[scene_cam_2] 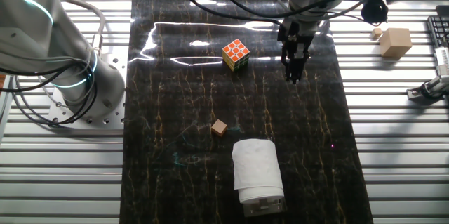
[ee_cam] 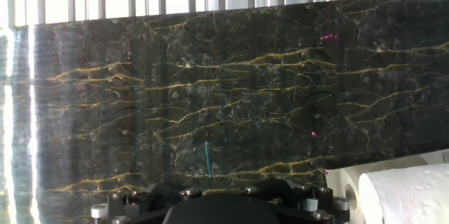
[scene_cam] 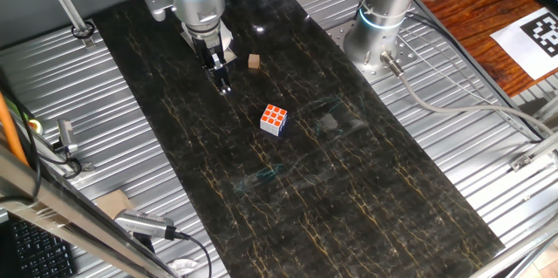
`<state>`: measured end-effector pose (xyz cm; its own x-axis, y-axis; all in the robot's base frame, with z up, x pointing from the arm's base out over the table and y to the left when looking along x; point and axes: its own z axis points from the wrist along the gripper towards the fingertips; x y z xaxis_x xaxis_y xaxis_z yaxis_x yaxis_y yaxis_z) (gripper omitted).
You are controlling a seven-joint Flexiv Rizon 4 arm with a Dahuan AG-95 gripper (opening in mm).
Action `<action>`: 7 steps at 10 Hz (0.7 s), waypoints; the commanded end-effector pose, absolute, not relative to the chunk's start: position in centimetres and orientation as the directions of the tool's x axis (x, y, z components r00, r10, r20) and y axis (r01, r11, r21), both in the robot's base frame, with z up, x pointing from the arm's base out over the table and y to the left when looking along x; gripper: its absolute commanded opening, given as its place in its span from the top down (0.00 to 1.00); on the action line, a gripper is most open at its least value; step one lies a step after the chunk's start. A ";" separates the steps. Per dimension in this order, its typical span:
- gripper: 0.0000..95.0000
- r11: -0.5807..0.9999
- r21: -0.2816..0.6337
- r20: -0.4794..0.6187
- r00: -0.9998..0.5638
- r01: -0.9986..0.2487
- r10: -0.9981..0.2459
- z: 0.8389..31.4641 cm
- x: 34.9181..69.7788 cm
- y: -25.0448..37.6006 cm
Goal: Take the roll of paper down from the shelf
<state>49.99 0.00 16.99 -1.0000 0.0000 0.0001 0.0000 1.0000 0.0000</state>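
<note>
The short, fat white roll of soft tissue paper (scene_cam_2: pixel 257 168) sits raised above the black, gold-veined marble tabletop (scene_cam_2: pixel 175 112) on what looks like a small clear shelf (scene_cam_2: pixel 262 205), whose pale front edge shows under the roll in the other fixed view; the hand view catches the roll (ee_cam: pixel 410 194) in its lower right corner. So, judging from this, the task has hardly begun: the roll is not grasped, not lifted and not set down on the table. The two-finger gripper (scene_cam_2: pixel 293 75) hangs high over the table, well apart from the roll, with bare marble under it and nothing held; its 2 fingers look close together in both fixed views, but how far they are parted I cannot tell. In one fixed view the gripper (scene_cam: pixel 223 83) stands near the small tan wooden block (scene_cam: pixel 254 62), though the other fixed view places that block (scene_cam_2: pixel 219 127) well off to its side, between the roll and the orange-and-white puzzle cube (scene_cam_2: pixel 236 53). Left to do: cross to the shelf, take the roll, carry it down.
</note>
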 end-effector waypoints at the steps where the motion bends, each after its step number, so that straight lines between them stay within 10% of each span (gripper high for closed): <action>1: 1.00 0.974 0.033 -0.021 -0.974 -0.225 -0.225 17.0 50.0 0.0; 7: 1.00 0.974 0.027 -0.017 -0.974 -0.227 -0.226 17.0 50.0 0.0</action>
<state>49.93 -0.06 17.04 -0.9817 -0.1899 -0.0134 -0.1902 0.9815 0.0226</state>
